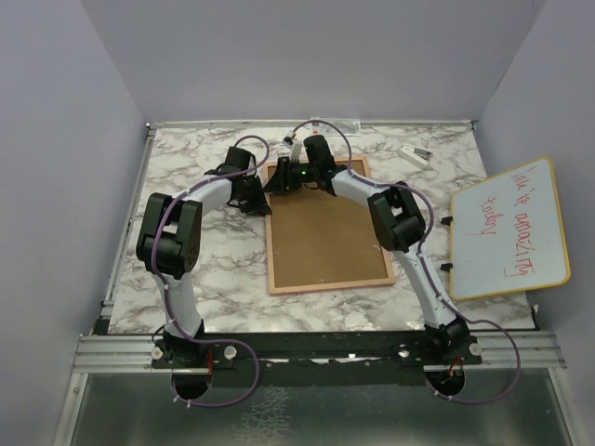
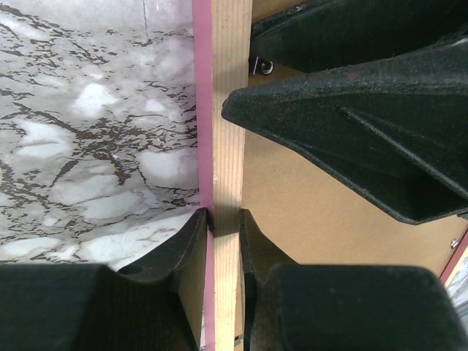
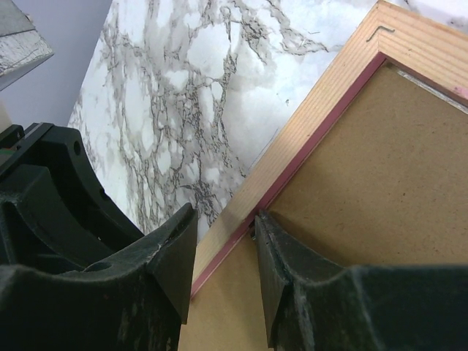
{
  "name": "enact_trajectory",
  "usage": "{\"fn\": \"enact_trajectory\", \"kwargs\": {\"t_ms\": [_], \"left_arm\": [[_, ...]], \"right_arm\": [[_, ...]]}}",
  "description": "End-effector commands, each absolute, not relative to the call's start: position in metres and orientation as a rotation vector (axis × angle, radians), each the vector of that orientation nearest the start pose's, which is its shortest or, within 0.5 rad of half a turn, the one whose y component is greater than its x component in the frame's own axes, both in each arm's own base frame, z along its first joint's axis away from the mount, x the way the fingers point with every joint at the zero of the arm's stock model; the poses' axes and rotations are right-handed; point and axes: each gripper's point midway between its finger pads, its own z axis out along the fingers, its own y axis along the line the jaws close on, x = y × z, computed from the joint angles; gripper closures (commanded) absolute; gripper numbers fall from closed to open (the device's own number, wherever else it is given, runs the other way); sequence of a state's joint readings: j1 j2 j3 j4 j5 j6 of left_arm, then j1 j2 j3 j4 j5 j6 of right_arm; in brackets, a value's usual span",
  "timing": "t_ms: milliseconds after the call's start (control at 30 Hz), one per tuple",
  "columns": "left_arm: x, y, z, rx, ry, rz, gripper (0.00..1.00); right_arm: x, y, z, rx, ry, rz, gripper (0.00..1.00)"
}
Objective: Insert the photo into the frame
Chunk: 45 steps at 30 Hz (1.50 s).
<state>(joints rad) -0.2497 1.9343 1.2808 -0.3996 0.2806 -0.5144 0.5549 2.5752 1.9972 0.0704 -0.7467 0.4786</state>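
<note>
The frame (image 1: 271, 251) lies face down in the middle of the table, light wood rim up, a thin pink edge (image 2: 202, 110) showing. A brown backing board (image 1: 325, 232) fills it. The photo is hidden. My left gripper (image 1: 263, 200) is shut on the frame's left rim (image 2: 230, 110) near the far corner, one finger on each side of the wood. My right gripper (image 1: 279, 178) stands only part open over the same corner; the rim (image 3: 329, 102) runs between its fingers, and one fingertip (image 3: 265, 223) rests at the inner edge of the backing board (image 3: 380, 183), by a small metal tab.
A wood-edged whiteboard (image 1: 511, 228) with red writing leans off the table's right side. A small white object (image 1: 416, 153) lies at the back right. The marble table (image 1: 204, 269) is walled on three sides. The two grippers sit very close together.
</note>
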Motion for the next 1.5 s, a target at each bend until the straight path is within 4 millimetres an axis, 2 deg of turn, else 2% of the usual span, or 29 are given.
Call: {"fn": "enact_trajectory", "kwargs": {"t_ms": [0,67,200,300,400,500,633,833,1033,1233,1467], "left_arm": [[0.393,-0.162,0.009,-0.261,2.755,-0.54,0.79],[0.393,-0.161,0.01,-0.264,2.753,-0.537,0.79],[0.394,-0.16,0.014,-0.265,2.745,-0.524,0.78],[0.395,-0.158,0.017,-0.27,2.733,-0.517,0.75],[0.395,-0.155,0.019,-0.279,2.726,-0.497,0.72],[0.394,-0.153,0.02,-0.284,2.723,-0.482,0.69],[0.396,-0.153,0.021,-0.273,2.721,-0.482,0.68],[0.395,-0.156,0.02,-0.247,2.728,-0.507,0.73],[0.393,-0.156,0.018,-0.235,2.736,-0.509,0.77],[0.394,-0.156,0.015,-0.232,2.743,-0.5,0.78],[0.395,-0.155,0.013,-0.244,2.744,-0.492,0.8]], "right_arm": [[0.418,0.447,0.0,-0.584,2.367,1.436,0.58],[0.428,0.445,0.02,-0.525,2.34,1.425,0.57],[0.467,0.431,0.076,-0.318,2.257,1.325,0.55],[0.498,0.403,0.113,-0.11,2.206,1.234,0.52],[0.517,0.363,0.125,0.084,2.224,1.108,0.52],[0.519,0.318,0.118,0.215,2.271,0.936,0.51],[0.501,0.267,0.1,0.281,2.376,0.716,0.49],[0.478,0.221,0.073,0.32,2.5,0.488,0.43],[0.468,0.201,0.042,0.374,2.577,0.39,0.43],[0.464,0.18,0.031,0.405,2.586,0.287,0.43],[0.47,0.176,0.019,0.352,2.577,0.307,0.45]]}}
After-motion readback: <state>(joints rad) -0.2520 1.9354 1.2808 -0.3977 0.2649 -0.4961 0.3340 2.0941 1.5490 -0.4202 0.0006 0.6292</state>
